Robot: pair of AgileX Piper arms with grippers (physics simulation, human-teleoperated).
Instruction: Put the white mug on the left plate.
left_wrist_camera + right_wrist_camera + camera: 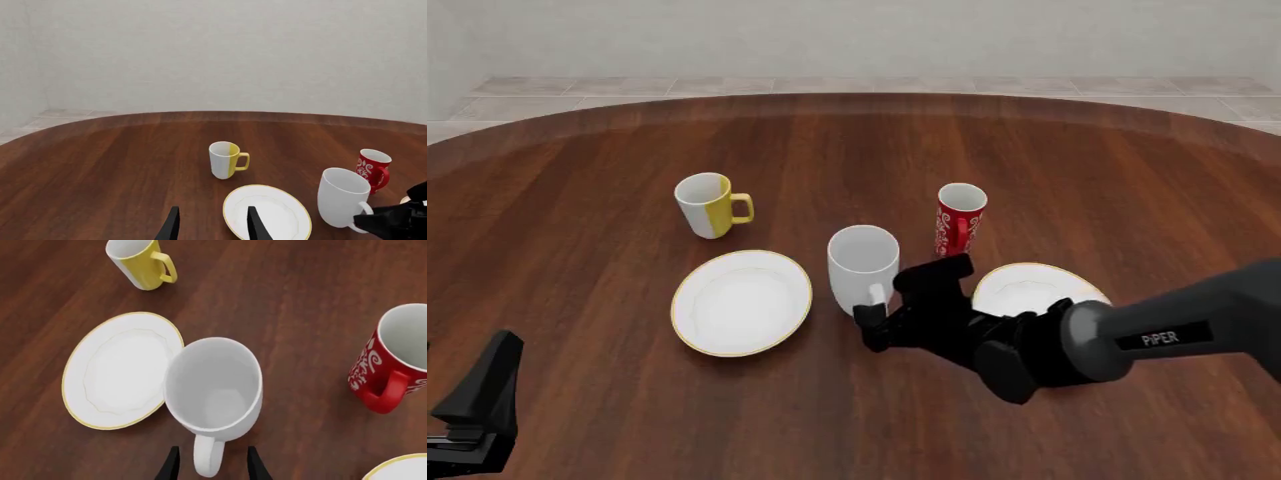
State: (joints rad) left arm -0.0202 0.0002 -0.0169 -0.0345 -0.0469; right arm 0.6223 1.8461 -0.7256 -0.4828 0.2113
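Straddling white mug (213, 390) handle with spread right tool (209, 466) so I can carry it onto left plate (741, 302); left tool (211, 225) spread, idle.

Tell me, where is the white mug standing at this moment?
In the front view the white mug stands upright on the table near its middle, between the left plate and the right plate, with the right gripper at its handle.
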